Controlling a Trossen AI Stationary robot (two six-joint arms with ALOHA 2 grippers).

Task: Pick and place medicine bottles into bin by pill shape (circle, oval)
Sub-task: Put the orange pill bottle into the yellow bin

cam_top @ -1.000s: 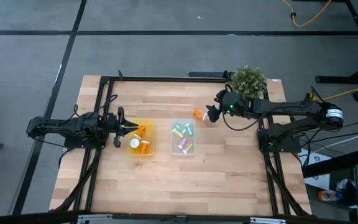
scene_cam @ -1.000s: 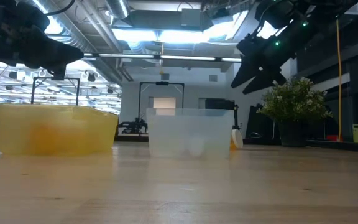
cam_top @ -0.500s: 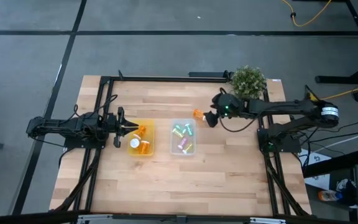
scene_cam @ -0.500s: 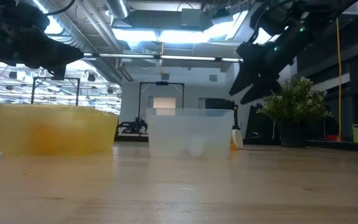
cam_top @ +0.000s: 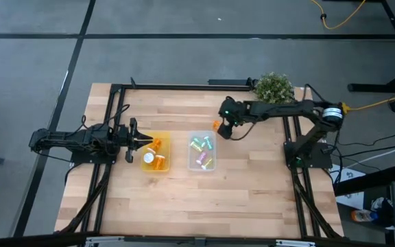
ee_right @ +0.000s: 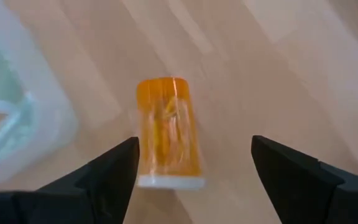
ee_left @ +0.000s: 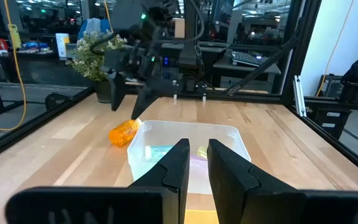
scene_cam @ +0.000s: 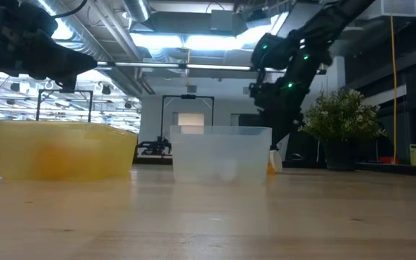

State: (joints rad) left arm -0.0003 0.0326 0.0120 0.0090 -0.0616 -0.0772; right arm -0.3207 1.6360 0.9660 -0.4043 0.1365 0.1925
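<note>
An orange medicine bottle (ee_right: 166, 132) with a white cap (ee_right: 169, 182) lies on its side on the wood table, just right of the clear bin (cam_top: 201, 163). It also shows in the high view (cam_top: 217, 125). My right gripper (ee_right: 194, 171) is open above it, one finger on each side, not touching. The clear bin holds pale green-teal bottles (cam_top: 199, 144). The yellow bin (cam_top: 164, 165) holds orange bottles (cam_top: 156, 156). My left gripper (cam_top: 136, 139) waits shut and empty above the yellow bin's left edge.
A potted green plant (cam_top: 273, 88) stands at the table's far right, close behind my right arm. The black frame rails (cam_top: 184, 86) run along the far edge and both sides. The near half of the table (cam_top: 204, 199) is bare wood.
My right gripper has gone toward the table's left edge and down, from beside the plant to over the lying orange bottle, tipping to point more steeply down. The bottle and the bins have stayed where they were.
</note>
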